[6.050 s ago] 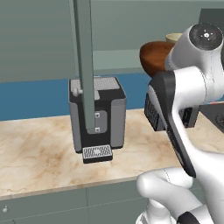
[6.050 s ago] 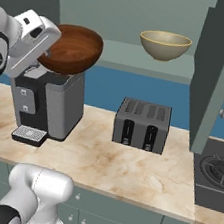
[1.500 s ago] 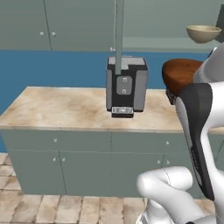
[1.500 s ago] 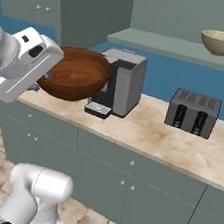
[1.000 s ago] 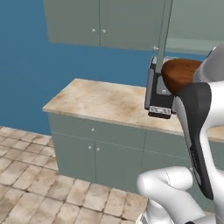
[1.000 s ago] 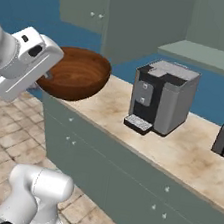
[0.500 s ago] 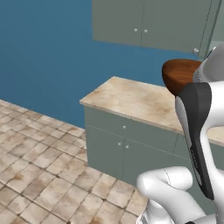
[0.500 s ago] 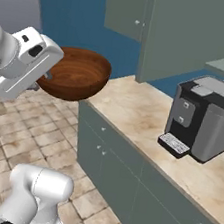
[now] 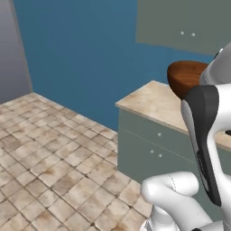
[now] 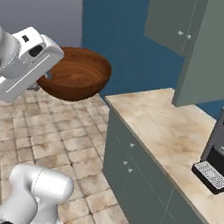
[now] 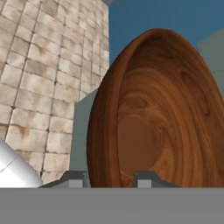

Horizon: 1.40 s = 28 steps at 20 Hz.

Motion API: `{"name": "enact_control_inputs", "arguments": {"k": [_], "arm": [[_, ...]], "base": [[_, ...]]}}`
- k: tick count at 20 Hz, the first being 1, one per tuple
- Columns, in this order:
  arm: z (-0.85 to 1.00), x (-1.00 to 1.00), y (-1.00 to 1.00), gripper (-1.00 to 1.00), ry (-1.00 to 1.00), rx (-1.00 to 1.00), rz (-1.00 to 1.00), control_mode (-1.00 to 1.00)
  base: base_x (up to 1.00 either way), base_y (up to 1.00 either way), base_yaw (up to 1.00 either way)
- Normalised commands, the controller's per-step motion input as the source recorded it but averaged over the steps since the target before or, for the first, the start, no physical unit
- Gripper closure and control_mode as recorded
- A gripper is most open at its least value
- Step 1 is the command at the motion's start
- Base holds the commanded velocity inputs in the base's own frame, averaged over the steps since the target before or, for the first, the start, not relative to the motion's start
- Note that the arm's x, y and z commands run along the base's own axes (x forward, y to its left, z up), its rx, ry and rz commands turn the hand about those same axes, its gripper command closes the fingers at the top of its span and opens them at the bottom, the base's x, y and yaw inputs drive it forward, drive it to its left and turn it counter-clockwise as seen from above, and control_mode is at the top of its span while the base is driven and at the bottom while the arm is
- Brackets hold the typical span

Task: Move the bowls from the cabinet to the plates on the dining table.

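In the left base view the wooden bowl [image 9: 187, 77] showed at the right edge, partly hidden behind the white arm, with the marble-topped bench [image 9: 155, 101] and its drawers just below it. In the right base view, upper left of frame, the claw [image 10: 47, 76] was clamped on the bowl's [image 10: 78, 74] near rim, and the bowl hung out to the right of the hand, mouth up, over the tiled floor [image 10: 59, 142] and clear of the bench [image 10: 181, 139]. The coffee machine [image 10: 222, 150] stood at the far right. In the hand view the two fingertips [image 11: 73, 179] straddled the rim, one outside, one inside, and the bowl [image 11: 157, 113] rose straight ahead of the claw. No plates or dining table yet, so I'd say the carry had some way to go.
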Motion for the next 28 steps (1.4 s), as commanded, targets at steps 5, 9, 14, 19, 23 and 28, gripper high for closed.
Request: {"name": "enact_control_inputs", "arguments": {"k": [5, 9, 14, 19, 23, 28], "arm": [[0.0, 0.0, 0.0, 1.0, 0.0, 0.0, 0.0, 1.0], [0.0, 0.0, 0.0, 1.0, 0.0, 0.0, 0.0, 1.0], [0.0, 0.0, 0.0, 1.0, 0.0, 0.0, 0.0, 1.0], [0.0, 0.0, 0.0, 1.0, 0.0, 0.0, 0.0, 1.0], [0.0, 0.0, 0.0, 1.0, 0.0, 0.0, 0.0, 1.0], [0.0, 0.0, 0.0, 1.0, 0.0, 0.0, 0.0, 1.0]], "base": [[0.26, 0.43, 0.34], [0.28, 0.39, 0.35], [0.29, 0.39, 0.35], [0.23, 0.41, 0.36], [0.04, 0.44, 0.38], [0.01, 0.43, 0.4]]}}
